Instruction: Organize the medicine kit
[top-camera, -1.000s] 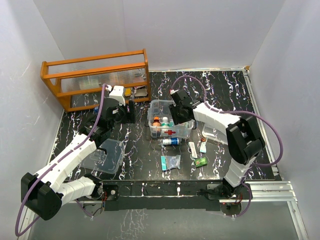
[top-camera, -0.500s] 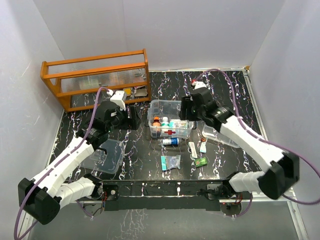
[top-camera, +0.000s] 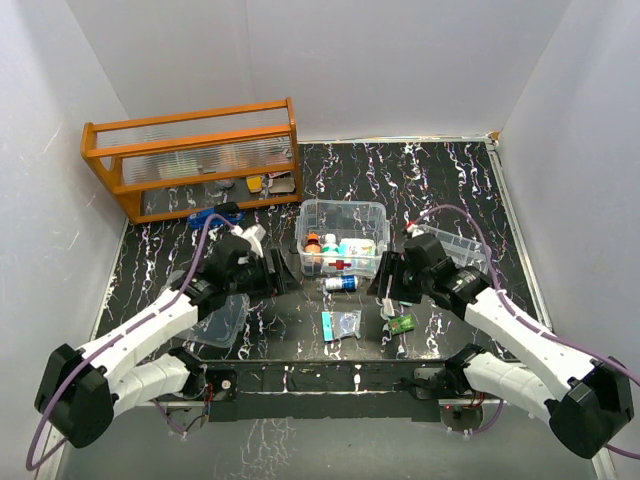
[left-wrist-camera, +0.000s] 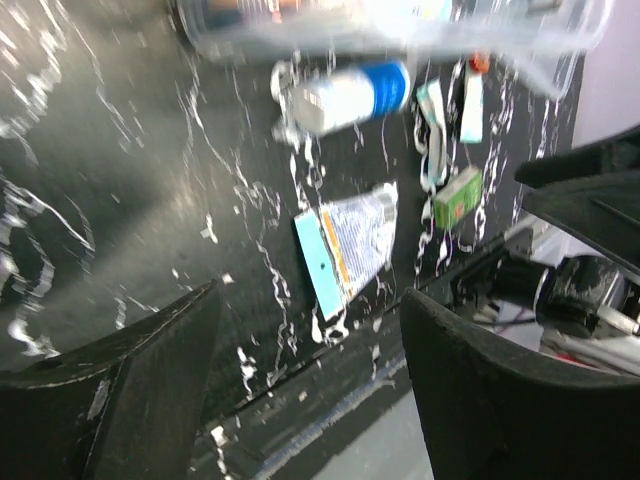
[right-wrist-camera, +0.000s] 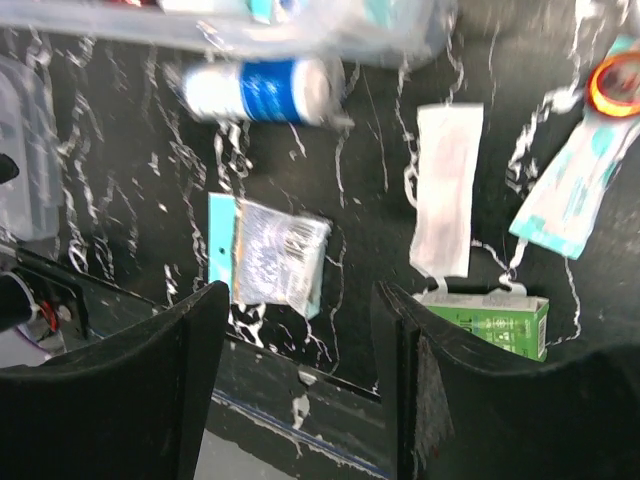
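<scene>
The medicine kit (top-camera: 340, 215) is a clear box with a red cross, mid-table, holding several bottles. In front of it lie a white bottle with a blue label (top-camera: 341, 284), a teal packet (top-camera: 341, 323), a white strip (right-wrist-camera: 445, 190), a green box (top-camera: 402, 323) and a teal sachet (right-wrist-camera: 575, 205). My left gripper (top-camera: 275, 272) is open and empty, left of the bottle. My right gripper (top-camera: 385, 285) is open and empty, right of the bottle, over the strip. The left wrist view shows the bottle (left-wrist-camera: 345, 95) and the packet (left-wrist-camera: 350, 245) ahead of the left gripper (left-wrist-camera: 310, 390). The right gripper (right-wrist-camera: 300, 370) hovers near the packet (right-wrist-camera: 270, 262).
An orange wooden rack (top-camera: 195, 155) stands at the back left, with small items by its foot. A clear plastic lid (top-camera: 215, 315) lies front left under my left arm. Another clear plastic piece (top-camera: 455, 248) lies right of the kit. An orange cap (right-wrist-camera: 618, 85) lies by the sachet.
Both arms have pulled back toward the near edge. The left gripper came from the rack to beside the bottle. The right gripper left the kit and moved to its front right.
</scene>
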